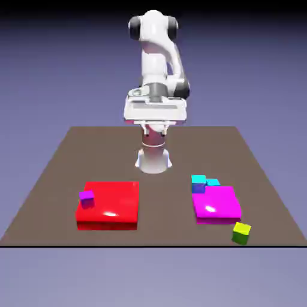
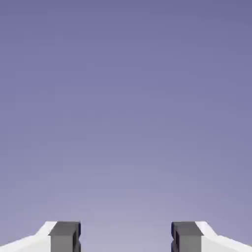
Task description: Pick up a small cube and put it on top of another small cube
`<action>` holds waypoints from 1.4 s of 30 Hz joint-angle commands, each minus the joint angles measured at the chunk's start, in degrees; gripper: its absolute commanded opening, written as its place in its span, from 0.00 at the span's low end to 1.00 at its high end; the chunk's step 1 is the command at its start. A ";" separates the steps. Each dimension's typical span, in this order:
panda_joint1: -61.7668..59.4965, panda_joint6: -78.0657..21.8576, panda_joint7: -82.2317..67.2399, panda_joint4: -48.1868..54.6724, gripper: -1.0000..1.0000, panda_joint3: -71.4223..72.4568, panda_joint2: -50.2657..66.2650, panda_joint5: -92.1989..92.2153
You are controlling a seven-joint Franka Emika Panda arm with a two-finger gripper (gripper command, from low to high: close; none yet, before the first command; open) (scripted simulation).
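The small lime cube rests on the brown table near the front edge, at the exterior view's right, just beside the magenta slab's front corner. My gripper hangs high over the far middle of the table, well away from the cube. In the hand view my gripper is open, its grey fingertips wide apart with only the blue-violet backdrop between them. No cube shows in the hand view.
A red slab lies front left with a small purple cube on its left edge. A magenta slab lies front right, with two cyan cubes at its far corner.
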 commanded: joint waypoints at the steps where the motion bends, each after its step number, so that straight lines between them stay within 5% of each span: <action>1: 1.14 -1.02 -1.00 1.55 0.50 -0.12 2.08 0.08; 29: 32.82 -29.40 -28.92 44.76 0.50 -3.55 59.99 2.23; 35: 32.28 -22.59 -29.31 46.64 0.50 -2.91 68.68 2.83; 36: 32.28 -22.59 -29.31 46.64 0.00 -2.91 68.68 2.83; 42: 32.93 -29.59 -29.80 43.28 0.00 -3.67 58.31 1.99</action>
